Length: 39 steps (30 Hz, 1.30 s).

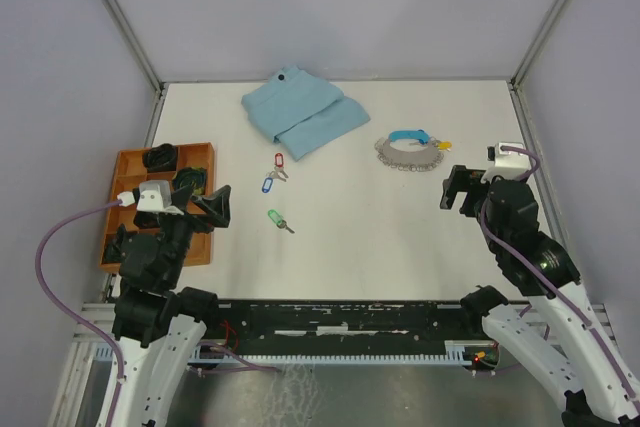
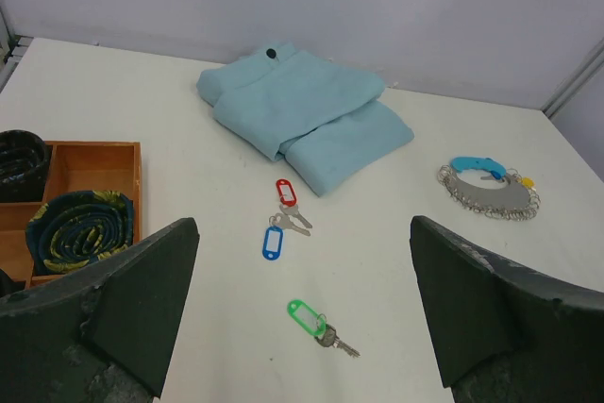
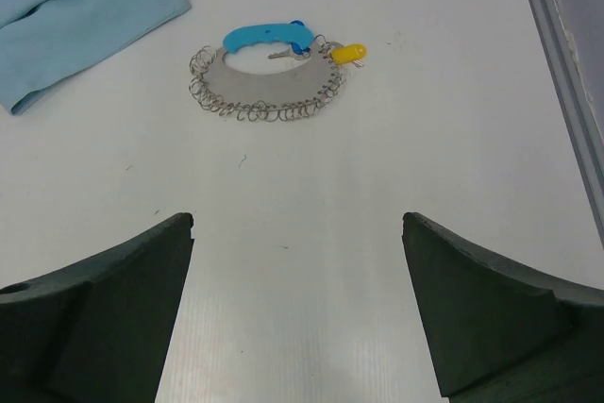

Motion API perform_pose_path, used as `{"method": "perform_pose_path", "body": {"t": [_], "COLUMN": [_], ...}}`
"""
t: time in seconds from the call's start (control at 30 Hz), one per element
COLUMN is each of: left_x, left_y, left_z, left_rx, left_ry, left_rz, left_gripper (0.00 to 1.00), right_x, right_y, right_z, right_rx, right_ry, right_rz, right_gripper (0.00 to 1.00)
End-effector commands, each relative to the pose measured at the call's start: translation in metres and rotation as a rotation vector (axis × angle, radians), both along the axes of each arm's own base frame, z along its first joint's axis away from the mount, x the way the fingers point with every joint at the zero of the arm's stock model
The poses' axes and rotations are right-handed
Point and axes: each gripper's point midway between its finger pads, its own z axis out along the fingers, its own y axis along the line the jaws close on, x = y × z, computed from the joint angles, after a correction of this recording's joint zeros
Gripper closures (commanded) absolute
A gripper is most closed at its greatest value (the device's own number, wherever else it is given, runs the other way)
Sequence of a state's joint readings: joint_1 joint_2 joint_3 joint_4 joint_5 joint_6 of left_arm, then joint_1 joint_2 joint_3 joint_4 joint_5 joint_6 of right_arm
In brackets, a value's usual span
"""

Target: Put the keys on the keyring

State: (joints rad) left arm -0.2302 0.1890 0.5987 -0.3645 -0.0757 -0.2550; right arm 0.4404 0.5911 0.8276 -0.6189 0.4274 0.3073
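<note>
Three keys lie on the white table. The red-tagged key [image 1: 279, 161] [image 2: 285, 192] and the blue-tagged key [image 1: 268, 184] [image 2: 274, 241] lie together. The green-tagged key [image 1: 275, 217] [image 2: 307, 316] lies nearer, alone. The keyring [image 1: 408, 151] [image 3: 274, 90] [image 2: 489, 190], a loop of grey links with a light-blue strap and a yellow tag, lies at the right. My left gripper [image 1: 212, 205] [image 2: 302, 313] is open and empty, left of the keys. My right gripper [image 1: 458, 190] [image 3: 297, 313] is open and empty, near the keyring's near right side.
A folded light-blue cloth [image 1: 303, 112] [image 2: 304, 110] [image 3: 75, 11] lies at the back. An orange wooden tray [image 1: 126, 163] [image 2: 99, 165] holding dark rolled items stands at the left edge. A metal frame rail [image 3: 562, 73] runs along the table's right side.
</note>
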Motion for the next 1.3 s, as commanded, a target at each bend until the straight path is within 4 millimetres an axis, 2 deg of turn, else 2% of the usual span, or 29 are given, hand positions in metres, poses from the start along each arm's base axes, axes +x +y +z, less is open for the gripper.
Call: {"method": "perform_pose_path", "body": {"t": [0.0, 0.27, 0.4, 0.57, 0.73, 1.03, 1.17, 1.27], "left_x": [-0.002, -0.003, -0.003, -0.005, -0.005, -0.004, -0.004, -0.004], "left_y": [0.002, 0.003, 0.002, 0.003, 0.001, -0.002, -0.002, -0.002], "left_z": [0.015, 0.016, 0.016, 0.019, 0.019, 0.017, 0.018, 0.017], "left_rx": [0.019, 0.016, 0.017, 0.016, 0.022, 0.028, 0.029, 0.03], "left_ry": [-0.057, -0.068, -0.067, -0.08, -0.083, -0.075, -0.076, -0.072], "left_rz": [0.003, 0.008, 0.003, 0.004, -0.009, -0.021, -0.027, -0.025], "left_gripper": [0.01, 0.01, 0.01, 0.01, 0.01, 0.01, 0.01, 0.01], "right_x": [0.002, 0.006, 0.013, 0.033, 0.06, 0.12, 0.153, 0.178], "right_y": [-0.001, 0.007, 0.02, 0.043, 0.07, 0.098, 0.104, 0.106], "right_z": [0.023, 0.025, 0.021, 0.007, -0.018, -0.06, -0.08, -0.104], "right_rx": [0.011, 0.005, -0.002, -0.022, -0.02, -0.072, -0.044, -0.006], "right_ry": [-0.059, -0.059, -0.034, 0.032, 0.097, 0.189, 0.249, 0.305], "right_rz": [-0.004, 0.04, 0.101, 0.184, 0.255, 0.348, 0.387, 0.396], "right_gripper": [0.0, 0.0, 0.0, 0.0, 0.0, 0.04, 0.06, 0.1]}}
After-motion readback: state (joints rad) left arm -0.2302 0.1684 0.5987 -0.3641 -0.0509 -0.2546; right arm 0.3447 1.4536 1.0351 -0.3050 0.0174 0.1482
